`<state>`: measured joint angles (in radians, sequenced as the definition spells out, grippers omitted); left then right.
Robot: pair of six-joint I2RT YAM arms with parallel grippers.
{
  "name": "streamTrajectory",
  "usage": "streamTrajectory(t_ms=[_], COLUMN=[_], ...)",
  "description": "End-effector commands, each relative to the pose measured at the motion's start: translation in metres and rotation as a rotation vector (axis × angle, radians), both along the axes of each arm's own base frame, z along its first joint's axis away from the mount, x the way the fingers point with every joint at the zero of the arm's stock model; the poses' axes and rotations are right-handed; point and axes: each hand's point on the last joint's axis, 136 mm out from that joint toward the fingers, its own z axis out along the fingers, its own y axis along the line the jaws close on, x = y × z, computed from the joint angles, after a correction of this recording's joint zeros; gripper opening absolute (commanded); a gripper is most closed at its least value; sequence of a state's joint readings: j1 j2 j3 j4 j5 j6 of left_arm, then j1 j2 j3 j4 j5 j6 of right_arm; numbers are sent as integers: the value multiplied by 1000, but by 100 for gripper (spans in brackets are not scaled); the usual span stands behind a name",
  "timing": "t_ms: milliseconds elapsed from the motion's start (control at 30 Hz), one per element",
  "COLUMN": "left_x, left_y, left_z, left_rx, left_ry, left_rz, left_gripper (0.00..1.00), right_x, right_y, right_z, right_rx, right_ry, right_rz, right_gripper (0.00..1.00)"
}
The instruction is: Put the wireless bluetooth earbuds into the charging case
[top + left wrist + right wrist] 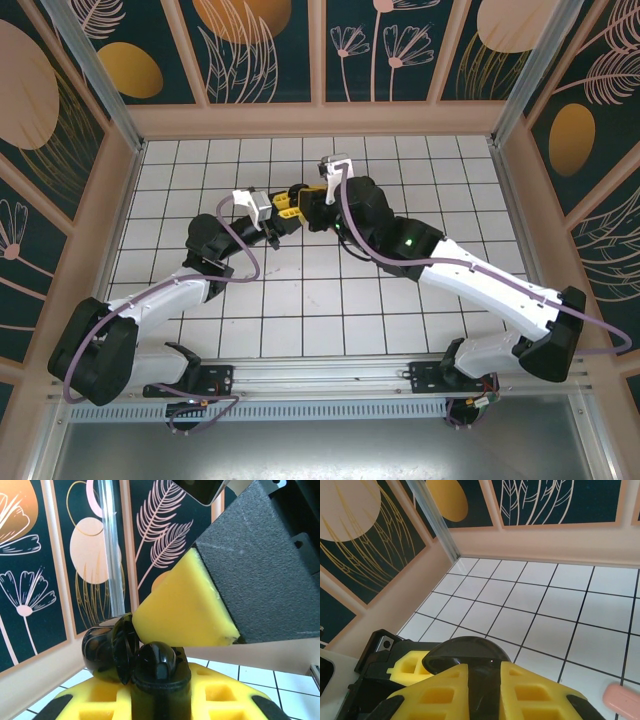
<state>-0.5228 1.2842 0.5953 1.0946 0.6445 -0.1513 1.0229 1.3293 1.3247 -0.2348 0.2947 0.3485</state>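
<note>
- From above: finds the left gripper (284, 208) and the right gripper (306, 200) tip to tip over the middle of the tiled table (330, 300), somewhat nearer its far edge than its near one, and raised off the tiles. Reads as a two-arm posture, one side to steady and the other to feed.
- From the left wrist: shows the left fingers clamped on a black charging case (159, 666), its lid (106, 652) standing open to one side, presumably to bare the sockets. Puts a yellow finger pad (186, 611) of the right gripper just above the case, touching or nearly so; cannot tell which.
- From the right wrist: looks past the right fingers, close together with a dark sliver between. Cannot tell whether an earbud is pinched there or nothing at all. Places the case's dark dome just beyond the tips, and a pink rounded item (622, 700) flat on the tiles, well apart from the case.
</note>
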Motion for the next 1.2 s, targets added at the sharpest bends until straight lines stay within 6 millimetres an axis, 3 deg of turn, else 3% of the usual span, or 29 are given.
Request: streamTrajectory(t_ms=[0, 167, 267, 433, 633, 800, 967, 1167], left_x=[-11, -7, -8, -6, -4, -4, -5, -6], left_y=[-1, -2, -3, -3, -4, -4, -4, -3], left_z=[31, 27, 25, 21, 17, 14, 10, 10], left_rx=[-53, -41, -38, -33, -26, -22, -15, -16], left_ry=[-93, -75, -70, -60, -50, -41, -40, -44], left_rz=[-36, -25, -26, -20, -19, -20, -23, -21], left_gripper=[0, 0, 0, 0, 0, 0, 0, 0], right_x=[-9, -2, 4, 8, -3, -4, 11, 18], right_y=[19, 12, 0, -24, -35, -36, -37, -34], right_z=[-26, -20, -7, 23, 59, 72, 58, 40], right_rx=[-89, -80, -49, 48, 154, 187, 148, 119], right_ry=[41, 40, 33, 13, -14, -11, 39, 75], right_rz=[78, 18, -43, -107, -67, -39, -52, -61], right_gripper=[18, 27, 38, 52, 66, 67, 64, 48])
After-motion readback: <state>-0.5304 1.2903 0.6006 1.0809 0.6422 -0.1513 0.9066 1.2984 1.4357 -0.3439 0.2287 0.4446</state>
